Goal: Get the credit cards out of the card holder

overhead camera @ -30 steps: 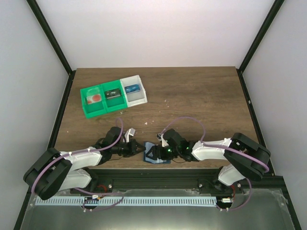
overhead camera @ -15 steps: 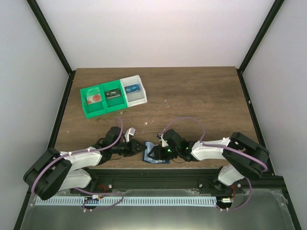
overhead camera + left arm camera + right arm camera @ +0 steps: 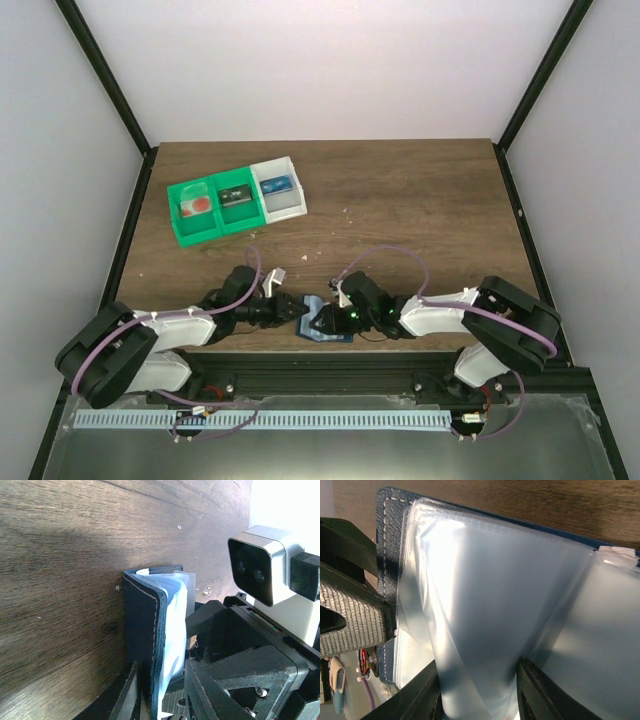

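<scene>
The blue card holder (image 3: 314, 304) stands on its edge near the table's front, its clear sleeves (image 3: 485, 580) fanned out. My left gripper (image 3: 294, 312) is open, and the dark blue cover (image 3: 142, 630) sits between its fingers with a gap on the outer side. My right gripper (image 3: 479, 672) faces it from the right and is part open around a bunch of the sleeves, which narrow into its jaws. The credit cards are hidden in the cloudy sleeves; only a pale sliver (image 3: 145, 572) shows at the holder's top edge.
A green-and-white three-compartment tray (image 3: 190, 238) with small items stands at the back left. The right wrist's camera housing (image 3: 260, 565) sits close behind the holder. The table's front edge and the arm bases lie just below the grippers.
My left gripper has parted its jaws around the cover. The right gripper's jaws have narrowed onto the sleeves.
</scene>
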You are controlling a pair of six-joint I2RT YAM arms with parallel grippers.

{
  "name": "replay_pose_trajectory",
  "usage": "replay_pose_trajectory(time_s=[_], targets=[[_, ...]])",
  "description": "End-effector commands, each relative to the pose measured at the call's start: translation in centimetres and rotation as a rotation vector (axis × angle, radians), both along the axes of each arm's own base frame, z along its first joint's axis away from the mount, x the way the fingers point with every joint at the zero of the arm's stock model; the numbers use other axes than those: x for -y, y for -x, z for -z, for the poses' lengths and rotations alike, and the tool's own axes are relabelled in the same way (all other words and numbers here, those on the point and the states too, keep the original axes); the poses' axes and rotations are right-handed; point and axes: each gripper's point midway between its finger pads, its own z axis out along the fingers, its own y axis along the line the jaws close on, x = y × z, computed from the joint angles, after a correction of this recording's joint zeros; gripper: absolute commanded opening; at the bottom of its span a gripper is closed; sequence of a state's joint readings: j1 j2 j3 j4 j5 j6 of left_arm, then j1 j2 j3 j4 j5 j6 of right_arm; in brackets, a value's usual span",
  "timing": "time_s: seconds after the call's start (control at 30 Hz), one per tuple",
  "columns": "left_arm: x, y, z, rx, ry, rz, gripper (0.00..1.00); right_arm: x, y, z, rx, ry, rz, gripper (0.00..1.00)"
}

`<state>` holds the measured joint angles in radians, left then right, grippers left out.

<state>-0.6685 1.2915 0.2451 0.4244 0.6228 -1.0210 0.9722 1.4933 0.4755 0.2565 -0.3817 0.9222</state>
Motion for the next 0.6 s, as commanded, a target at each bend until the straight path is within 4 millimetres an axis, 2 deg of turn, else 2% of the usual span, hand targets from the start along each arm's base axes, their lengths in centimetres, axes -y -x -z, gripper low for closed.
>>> replay_pose_trajectory(time_s=[0.0,0.13,0.27,0.33,0.57], targets=[[0.3,0.4,-0.4,0.019,0.019,0.024,0.26,0.3,0.1,0.5,-0.003,0.012,0.013,0.38],[0.1,0.4,-0.8,0.041,0.016,0.018,0.23,0.4,0.0,0.2,0.009,0.005,0.025,0.36],[-0.2,0.4,-0.8,0.052,0.013,0.009,0.06,0.6,-0.1,0.0,0.017,0.002,0.032,0.36],[-0.2,0.5,-0.7,0.048,0.011,0.01,0.01,0.7,-0.1,0.0,0.017,0.006,0.037,0.36],[-0.3,0.6,-0.7,0.052,0.005,0.016,0.0,1.8,-0.4,0.5,0.024,0.069,0.074,0.4]])
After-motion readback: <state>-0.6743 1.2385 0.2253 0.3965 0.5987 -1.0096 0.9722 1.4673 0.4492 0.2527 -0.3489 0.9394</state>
